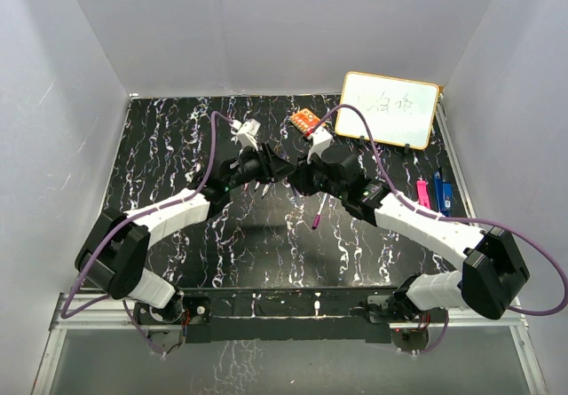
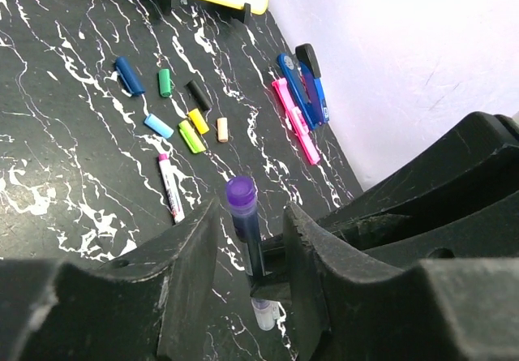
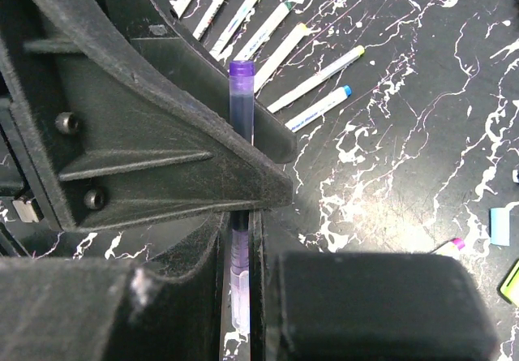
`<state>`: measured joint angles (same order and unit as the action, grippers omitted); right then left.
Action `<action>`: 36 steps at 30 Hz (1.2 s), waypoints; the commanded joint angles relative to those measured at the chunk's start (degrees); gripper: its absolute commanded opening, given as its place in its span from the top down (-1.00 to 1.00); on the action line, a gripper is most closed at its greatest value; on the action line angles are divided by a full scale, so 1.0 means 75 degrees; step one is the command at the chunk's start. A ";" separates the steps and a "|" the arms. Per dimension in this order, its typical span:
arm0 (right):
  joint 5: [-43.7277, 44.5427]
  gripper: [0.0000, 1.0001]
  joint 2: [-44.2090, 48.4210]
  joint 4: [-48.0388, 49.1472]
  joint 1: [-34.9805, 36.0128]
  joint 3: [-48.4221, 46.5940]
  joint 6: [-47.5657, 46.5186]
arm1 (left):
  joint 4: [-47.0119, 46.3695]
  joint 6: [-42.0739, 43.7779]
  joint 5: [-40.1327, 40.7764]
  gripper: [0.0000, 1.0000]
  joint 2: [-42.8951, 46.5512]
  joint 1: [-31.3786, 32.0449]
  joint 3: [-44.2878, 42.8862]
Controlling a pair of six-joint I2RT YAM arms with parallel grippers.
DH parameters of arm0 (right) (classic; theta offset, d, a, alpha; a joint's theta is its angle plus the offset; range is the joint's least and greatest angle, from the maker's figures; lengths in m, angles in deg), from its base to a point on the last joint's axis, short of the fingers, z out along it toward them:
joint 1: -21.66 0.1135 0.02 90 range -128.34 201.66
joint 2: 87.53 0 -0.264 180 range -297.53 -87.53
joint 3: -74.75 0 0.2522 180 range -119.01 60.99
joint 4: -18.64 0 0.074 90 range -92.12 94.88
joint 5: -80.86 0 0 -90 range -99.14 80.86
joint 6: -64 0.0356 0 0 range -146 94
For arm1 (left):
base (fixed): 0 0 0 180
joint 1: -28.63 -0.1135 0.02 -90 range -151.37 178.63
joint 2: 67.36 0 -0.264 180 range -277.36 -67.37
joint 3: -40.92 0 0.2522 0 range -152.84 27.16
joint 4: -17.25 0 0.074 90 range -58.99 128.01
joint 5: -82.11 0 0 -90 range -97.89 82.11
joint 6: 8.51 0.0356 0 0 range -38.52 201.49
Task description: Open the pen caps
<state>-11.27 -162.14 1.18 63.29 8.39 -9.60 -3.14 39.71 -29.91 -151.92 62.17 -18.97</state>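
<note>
Seven loose pen caps lie on the tabletop. One purple cap sits on a held marker. Seven uncapped markers lie in a fan, one pink-tipped marker apart. Three clips lie far right.

Table: smooth, slightly glossy black surface veined in white like marble. Caps, lying loose on the table: smooth, opaque coloured plastic with a soft sheen. Purple cap, above the table between the left gripper's fingers: glossy, translucent plastic. Fingers: matt black plastic, grainy, scuffed grey along the edges. Right gripper: the same coarse matt black plastic, set with dull dark metal screws. Clips, near the table's wall-side edge: shiny pink and blue plastic. Walls: matt white.
</note>
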 commanded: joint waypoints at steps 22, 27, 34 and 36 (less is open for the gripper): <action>0.0044 -0.17 0.0276 0.0258 0.0033 0.0150 -0.0140 | 0.0300 -0.0624 0.1013 1.00 0.0560 0.0065 0.0042; -0.0314 -0.18 0.0128 0.0120 0.0037 0.0170 -0.0154 | 0.0222 -0.0830 0.0971 1.00 0.0403 0.0063 -0.0192; -0.0609 -0.09 -0.0216 0.0117 0.0028 0.0106 -0.0182 | 0.0094 -0.0884 0.0957 1.00 0.0420 0.0066 -0.0219; -0.0646 -0.04 -0.0267 0.0135 0.0039 0.0088 -0.0198 | -0.0028 -0.0844 0.0833 1.00 0.0451 0.0064 -0.0203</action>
<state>-14.57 -163.34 0.39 63.29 9.46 -9.99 -0.73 33.41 -23.18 -150.72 62.50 -18.71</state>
